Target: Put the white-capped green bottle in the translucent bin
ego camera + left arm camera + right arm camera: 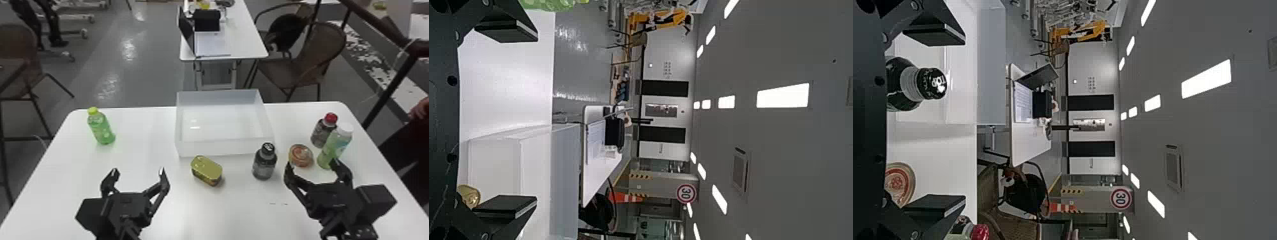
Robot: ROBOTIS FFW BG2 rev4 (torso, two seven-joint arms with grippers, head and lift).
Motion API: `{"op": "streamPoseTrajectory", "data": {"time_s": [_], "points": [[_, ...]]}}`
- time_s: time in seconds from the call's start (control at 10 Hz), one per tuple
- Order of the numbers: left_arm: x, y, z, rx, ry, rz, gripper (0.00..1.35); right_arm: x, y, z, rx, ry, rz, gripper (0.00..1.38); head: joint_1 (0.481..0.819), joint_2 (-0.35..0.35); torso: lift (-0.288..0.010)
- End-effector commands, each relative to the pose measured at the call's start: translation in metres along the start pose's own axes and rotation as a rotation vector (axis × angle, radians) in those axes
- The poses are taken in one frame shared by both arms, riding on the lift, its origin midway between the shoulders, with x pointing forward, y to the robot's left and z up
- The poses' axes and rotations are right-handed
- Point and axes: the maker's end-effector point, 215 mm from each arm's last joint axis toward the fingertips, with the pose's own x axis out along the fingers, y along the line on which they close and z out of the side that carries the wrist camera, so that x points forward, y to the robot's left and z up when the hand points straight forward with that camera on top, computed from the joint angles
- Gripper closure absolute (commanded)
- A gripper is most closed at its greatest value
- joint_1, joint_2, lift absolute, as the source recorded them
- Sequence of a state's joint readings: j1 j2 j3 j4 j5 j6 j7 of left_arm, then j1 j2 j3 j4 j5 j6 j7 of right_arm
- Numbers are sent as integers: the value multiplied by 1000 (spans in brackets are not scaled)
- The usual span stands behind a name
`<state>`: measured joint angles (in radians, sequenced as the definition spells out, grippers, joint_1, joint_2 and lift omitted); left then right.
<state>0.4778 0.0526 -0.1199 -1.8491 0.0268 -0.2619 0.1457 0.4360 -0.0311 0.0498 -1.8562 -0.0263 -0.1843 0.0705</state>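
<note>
Our left tool (138,171) and right tool (312,162) hang spread, the white-capped green bottle (335,145) standing outside the bin (223,147).

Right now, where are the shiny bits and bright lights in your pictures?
Head view: pale glare on the grey floor, two small white glints inside the translucent bin; left wrist view: bright white ceiling lights, more shine on the floor; right wrist view: ceiling lights glowing again.
</note>
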Motion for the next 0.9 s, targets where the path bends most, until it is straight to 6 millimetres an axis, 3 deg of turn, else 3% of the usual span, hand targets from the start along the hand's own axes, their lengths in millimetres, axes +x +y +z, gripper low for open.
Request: {"op": "streamPoseTrajectory", "data": {"time_s": [0.0,0.6,0.8], "points": [[0,0,1,0,-4,4,148,0,0,0,5,-2,0,171,695,13,-45],[0,3,3,2,-10,12,148,0,-2,-2,7,1,-17,225,695,17,-45],[-1,4,4,3,-13,15,148,-19,-38,-23,69,28,-231,222,695,-6,-45]]}}
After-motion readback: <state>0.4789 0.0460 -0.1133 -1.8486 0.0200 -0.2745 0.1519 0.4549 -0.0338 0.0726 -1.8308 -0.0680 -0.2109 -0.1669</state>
